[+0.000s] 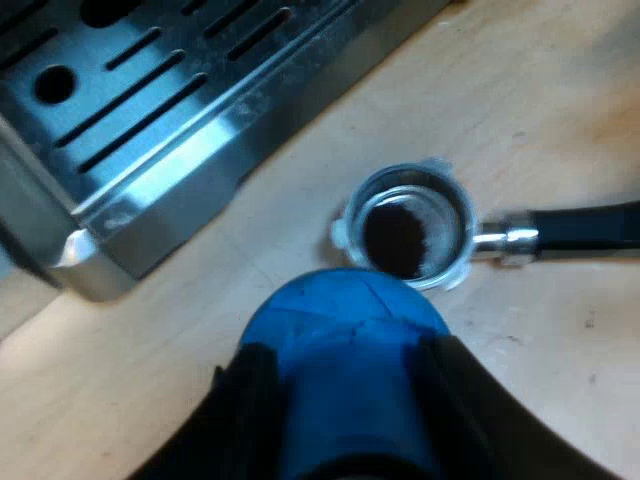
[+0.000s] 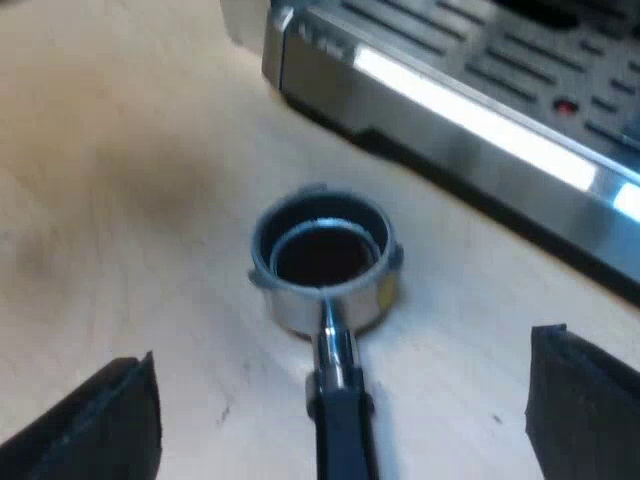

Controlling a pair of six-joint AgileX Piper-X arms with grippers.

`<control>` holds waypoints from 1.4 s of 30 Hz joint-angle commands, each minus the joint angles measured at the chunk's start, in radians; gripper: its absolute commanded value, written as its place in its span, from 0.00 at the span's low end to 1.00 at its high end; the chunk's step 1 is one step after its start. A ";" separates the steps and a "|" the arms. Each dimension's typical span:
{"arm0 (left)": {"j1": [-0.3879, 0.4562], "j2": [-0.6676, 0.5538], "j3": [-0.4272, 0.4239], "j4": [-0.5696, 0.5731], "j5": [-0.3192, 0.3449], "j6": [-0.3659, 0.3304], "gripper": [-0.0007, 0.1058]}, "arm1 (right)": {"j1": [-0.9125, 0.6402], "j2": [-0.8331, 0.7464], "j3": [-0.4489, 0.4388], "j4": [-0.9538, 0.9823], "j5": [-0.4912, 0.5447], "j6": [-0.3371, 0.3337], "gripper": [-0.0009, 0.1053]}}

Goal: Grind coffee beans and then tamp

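Espresso machine [image 1: 150,120]: only its slotted metal drip tray shows, resting on the wooden table [image 1: 560,100]. From the right wrist the same tray front [image 2: 450,100] is on the far side of the holder, near it but not touching.

Blue tamper [image 1: 340,320]: clamped in the left gripper [image 1: 345,400], one black finger [image 1: 250,400] on each side of its body, closed onto it. The left arm looks steeply down at the table. From that angle the tamper covers the near edge of the basket rim. Can't tell if it touches the rim or hangs above it. It isn't seated in the basket, whose opening is mostly uncovered.

Holder [image 1: 405,225]: loose on the table, basket mouth up, just beside the drip tray and not locked into the machine. Its dark handle [image 1: 590,228] lies flat on the wood, pointing away from the machine.

Right gripper [image 2: 342,350]: spread wide and holding nothing. The fingers [image 2: 110,420] are well apart, one on each side of the handle [image 2: 340,430], and neither touches it. The holder [image 2: 325,265] basket sits just beyond the fingertips, with the handle running back between them toward the wrist. The right arm is angled down at the table, lined up along the handle.

Dark coffee grounds [image 1: 395,240] sit in the bottom of the basket as an uneven heap.
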 commanded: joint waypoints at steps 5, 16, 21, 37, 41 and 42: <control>-0.005 0.000 -0.008 -0.047 0.086 -0.018 0.01 | 0.081 -0.050 0.086 -0.062 0.009 -0.010 0.72; -0.137 0.060 -0.008 -0.089 0.090 -0.018 0.01 | 0.141 -0.050 0.152 -0.125 0.020 0.056 0.72; -0.165 0.118 -0.008 -0.122 0.090 -0.018 0.01 | 0.141 -0.050 0.152 -0.130 0.108 0.056 0.72; -0.165 0.336 -0.008 -0.211 0.087 -0.010 0.01 | 0.141 -0.050 0.152 -0.130 0.181 0.062 0.72; -0.159 0.391 -0.008 -0.215 0.039 -0.017 0.01 | 0.141 -0.050 0.152 -0.130 0.181 0.062 0.72; -0.159 0.396 -0.008 -0.215 0.037 -0.017 0.01 | 0.141 -0.050 0.152 -0.130 0.181 0.062 0.72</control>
